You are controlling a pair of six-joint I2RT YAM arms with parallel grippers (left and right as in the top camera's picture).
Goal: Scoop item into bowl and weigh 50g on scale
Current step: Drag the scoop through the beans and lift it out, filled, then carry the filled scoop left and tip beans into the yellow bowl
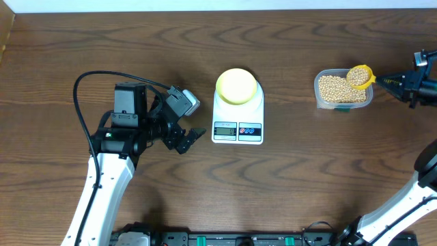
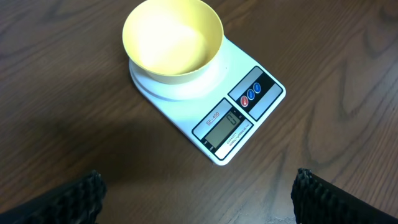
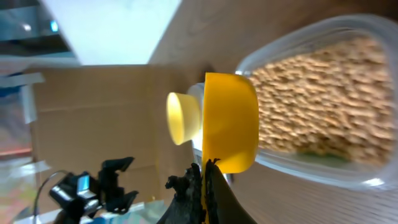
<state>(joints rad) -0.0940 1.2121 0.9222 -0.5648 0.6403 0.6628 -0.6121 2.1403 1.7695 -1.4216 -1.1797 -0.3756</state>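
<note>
The pale yellow-green bowl stands empty on the white scale at mid-table. The beans fill a clear tub at the right. My right gripper is shut on the handle of a yellow scoop, which is over the tub's right end and holds beans. My left gripper is open and empty just left of the scale. Its fingers stand wide apart above bare wood.
The wooden table carries only the scale and the tub. The left arm reaches in from the lower left, with a black cable looping above it. The right arm comes up along the right edge.
</note>
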